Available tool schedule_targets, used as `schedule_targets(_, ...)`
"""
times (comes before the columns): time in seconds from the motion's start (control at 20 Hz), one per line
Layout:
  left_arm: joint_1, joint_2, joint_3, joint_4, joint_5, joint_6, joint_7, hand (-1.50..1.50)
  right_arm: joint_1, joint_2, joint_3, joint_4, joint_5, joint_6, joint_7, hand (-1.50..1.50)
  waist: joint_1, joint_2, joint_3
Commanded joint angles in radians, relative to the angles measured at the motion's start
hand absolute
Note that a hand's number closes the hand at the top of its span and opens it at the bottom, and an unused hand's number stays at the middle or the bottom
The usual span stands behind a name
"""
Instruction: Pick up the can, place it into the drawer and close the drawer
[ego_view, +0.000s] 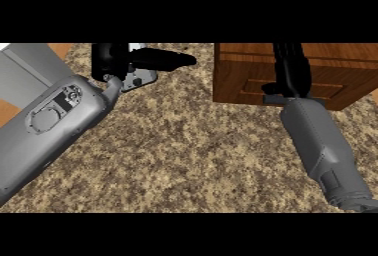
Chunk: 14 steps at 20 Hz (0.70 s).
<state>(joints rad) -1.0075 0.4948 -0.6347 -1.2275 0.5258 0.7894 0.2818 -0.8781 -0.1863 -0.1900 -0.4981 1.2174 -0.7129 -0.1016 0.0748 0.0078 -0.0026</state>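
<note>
The wooden drawer unit (244, 75) stands on the counter at the upper right, its front panel facing me. Its drawer looks pushed in, flush with the front. My right hand (289, 67) lies over the unit's front and top, its black fingers stretched straight toward the far edge and touching the wood. My left hand (122, 60) is at the upper left, raised above the counter, fingers relaxed and one pointing right, holding nothing. No can shows anywhere in the view.
The speckled brown counter (192, 150) fills the middle. My bulky left forearm (52, 125) covers the left side. The right forearm (325, 150) runs up from the lower right corner. The counter's edge with orange floor beyond (9, 112) shows at the far left.
</note>
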Motion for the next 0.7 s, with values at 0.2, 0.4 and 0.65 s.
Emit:
schedule_targets(0.2, 0.108, 0.025, -0.004, -0.104, -0.033, 0.003, -0.014, -1.5, -0.168, -0.027, -0.036, 0.169, 0.001, -0.02, -0.002, -1.5, 0.021, 0.014, 0.005)
schedule_targets(0.4, 0.099, 0.036, 0.029, -0.073, -0.024, -0.031, -0.011, -1.5, -0.217, -0.029, -0.051, 0.218, -0.002, -0.024, -0.005, -1.5, 0.022, 0.026, 0.005)
schedule_targets(0.65, 0.171, 0.061, 0.023, -0.167, -0.046, -0.018, -0.025, -1.5, -0.213, -0.03, -0.073, 0.252, -0.014, -0.061, -0.019, -1.5, 0.035, 0.023, 0.006)
